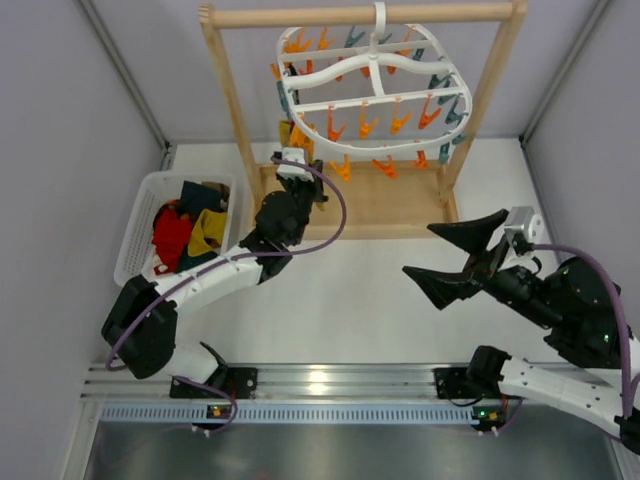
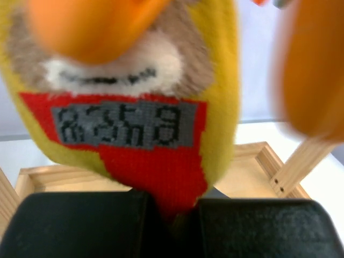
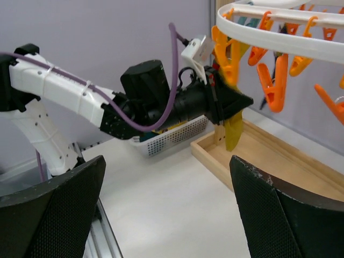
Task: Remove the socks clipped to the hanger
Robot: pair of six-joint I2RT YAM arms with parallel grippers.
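- Hanger hangs from the wooden rack at the far edge of your worktop; the right end effector is spread wide near the right edge.
- Your left end effector pinches the red lower end of the yellow sock.
- Right wrist shows that sock hanging below an orange clip.

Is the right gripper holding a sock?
No, the right gripper is wide open and empty; the left gripper pinches the yellow sock.
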